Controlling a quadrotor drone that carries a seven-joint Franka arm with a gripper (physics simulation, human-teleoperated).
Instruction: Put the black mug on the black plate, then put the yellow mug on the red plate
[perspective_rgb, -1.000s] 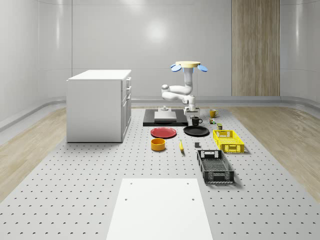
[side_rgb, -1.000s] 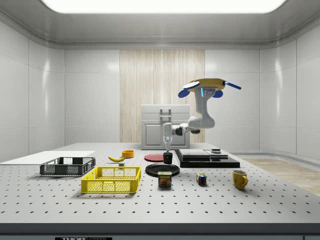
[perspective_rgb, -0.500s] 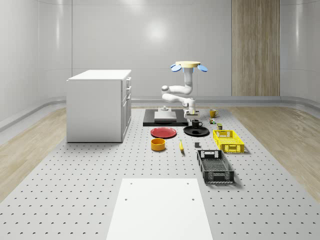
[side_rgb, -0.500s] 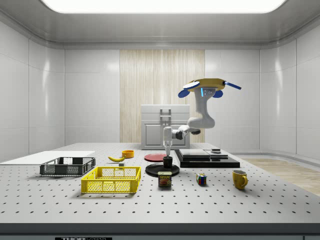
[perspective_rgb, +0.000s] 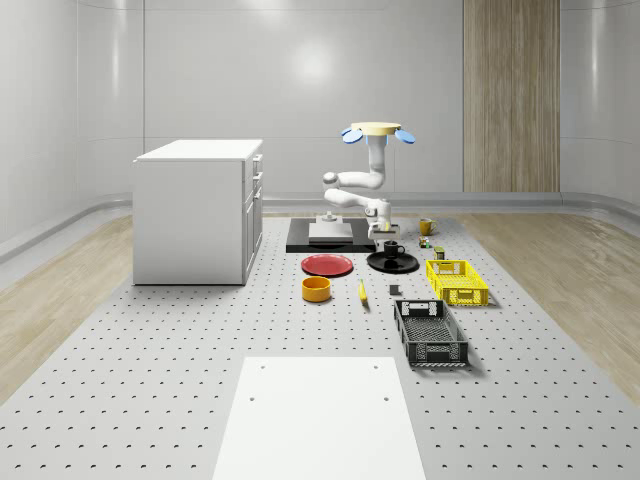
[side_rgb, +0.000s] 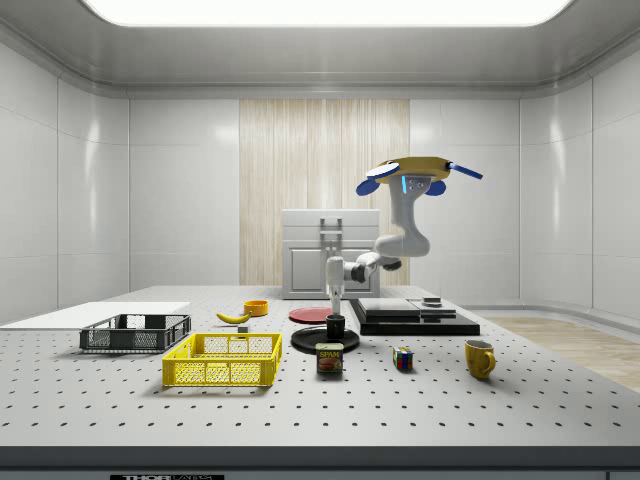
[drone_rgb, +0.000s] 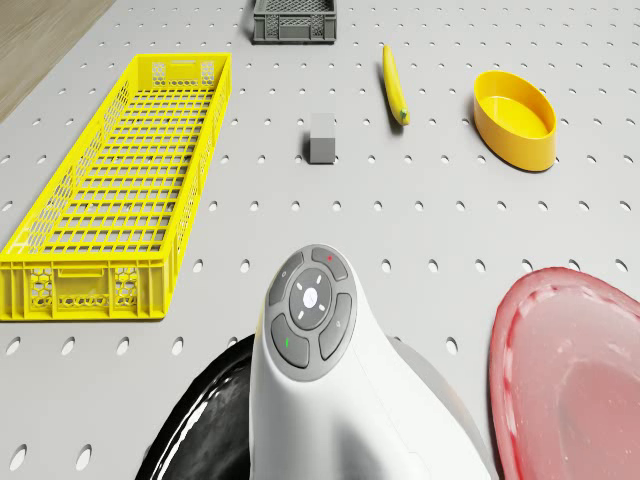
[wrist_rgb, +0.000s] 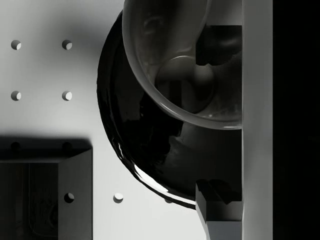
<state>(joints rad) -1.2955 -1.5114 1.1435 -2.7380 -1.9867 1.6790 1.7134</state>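
The black mug (perspective_rgb: 393, 248) (side_rgb: 335, 325) stands upright on the black plate (perspective_rgb: 404, 266) (side_rgb: 306, 342). My gripper (perspective_rgb: 384, 233) (side_rgb: 335, 303) hangs straight down right over the mug's rim. In the wrist view I look into the mug (wrist_rgb: 175, 75), with the plate (wrist_rgb: 135, 145) under it. The red plate (perspective_rgb: 327, 265) (drone_rgb: 570, 380) lies bare beside the black one. The yellow mug (perspective_rgb: 426, 226) (side_rgb: 480, 358) stands apart, near the table's edge. The drone (perspective_rgb: 378, 131) (side_rgb: 415, 172) hovers over the black platform (perspective_rgb: 300, 245), its arm reaching down to the plate.
Near the plates lie a yellow crate (perspective_rgb: 456, 281), a black crate (perspective_rgb: 430, 331), a yellow bowl (perspective_rgb: 316, 289), a banana (perspective_rgb: 362, 291) and a small grey block (drone_rgb: 321, 138). A can (side_rgb: 329, 358) and a cube (side_rgb: 402, 358) stand near the yellow mug. A white cabinet (perspective_rgb: 198, 210) stands at the whole-scene view's left.
The arm has come down and brought the black mug from just above the black plate onto it. The drone has kept its place.
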